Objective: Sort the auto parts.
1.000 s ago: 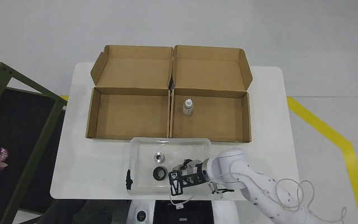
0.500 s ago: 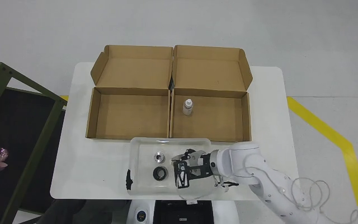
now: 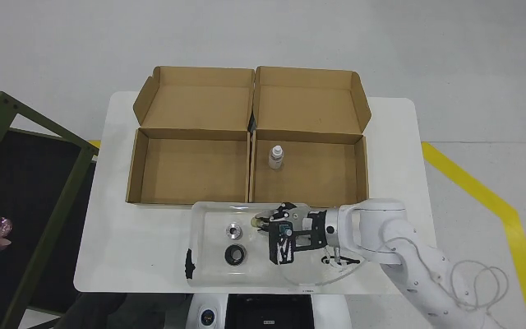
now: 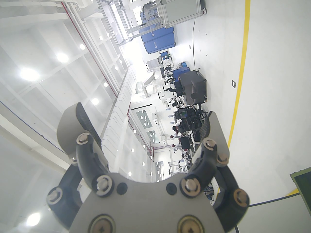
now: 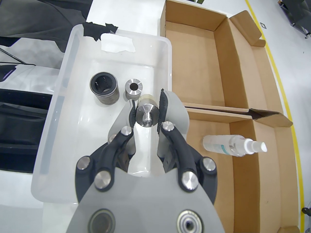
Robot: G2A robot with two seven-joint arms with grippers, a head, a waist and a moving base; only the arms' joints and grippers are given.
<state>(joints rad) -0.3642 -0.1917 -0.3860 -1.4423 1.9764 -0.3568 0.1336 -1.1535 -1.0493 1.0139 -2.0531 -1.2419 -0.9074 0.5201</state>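
My right gripper (image 5: 146,116) (image 3: 265,224) is shut on a silver metal cylinder part (image 5: 145,113), held above the clear plastic bin (image 5: 58,93) (image 3: 205,214). Inside the bin stand a black ring bearing (image 5: 104,91) (image 3: 236,255) and a small silver bushing (image 5: 133,89) (image 3: 236,231). A white spray bottle (image 5: 230,145) (image 3: 277,156) stands in the right cardboard box (image 3: 345,193). My left gripper (image 4: 145,122) is open, pointing up into the room with nothing between its fingers.
Two open cardboard boxes stand side by side behind the bin; the left box (image 3: 189,169) has nothing in it. Black tape (image 5: 97,30) marks a corner of the bin. The white table (image 3: 394,148) has bare room at both sides.
My right gripper has risen and moved from the bin's near edge toward the far right side, carrying the silver cylinder part.
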